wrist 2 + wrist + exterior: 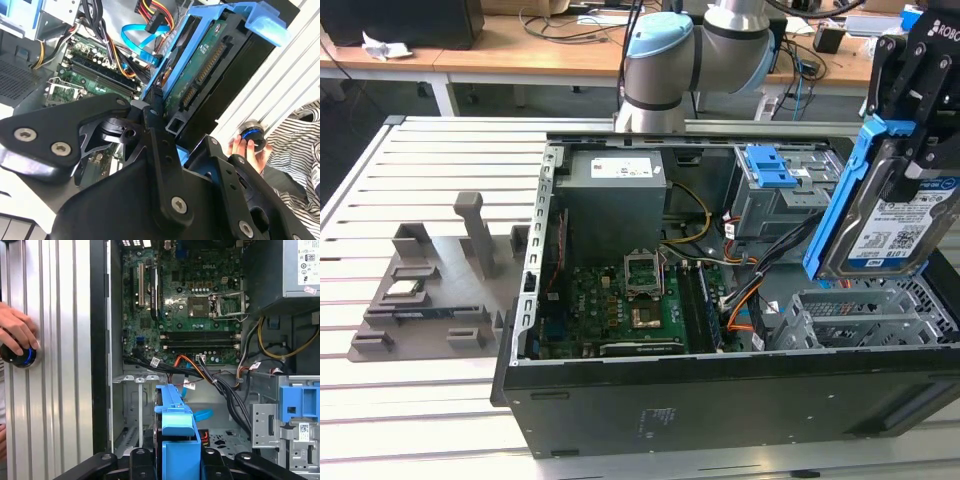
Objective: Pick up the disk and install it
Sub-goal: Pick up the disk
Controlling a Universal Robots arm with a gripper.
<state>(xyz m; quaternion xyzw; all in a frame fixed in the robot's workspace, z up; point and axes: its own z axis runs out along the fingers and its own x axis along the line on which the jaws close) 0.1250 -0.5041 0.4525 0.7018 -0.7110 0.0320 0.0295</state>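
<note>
The tool is clenched on the disk, holding it upright and tilted in the air above the metal drive cage at the open computer case's end on the exterior view's right; the disk's blue frame shows edge-on between the black fingers in the first wrist view; the motherboard lies below inside the case; a person's hand rests on a round knob on the slatted table.
</note>
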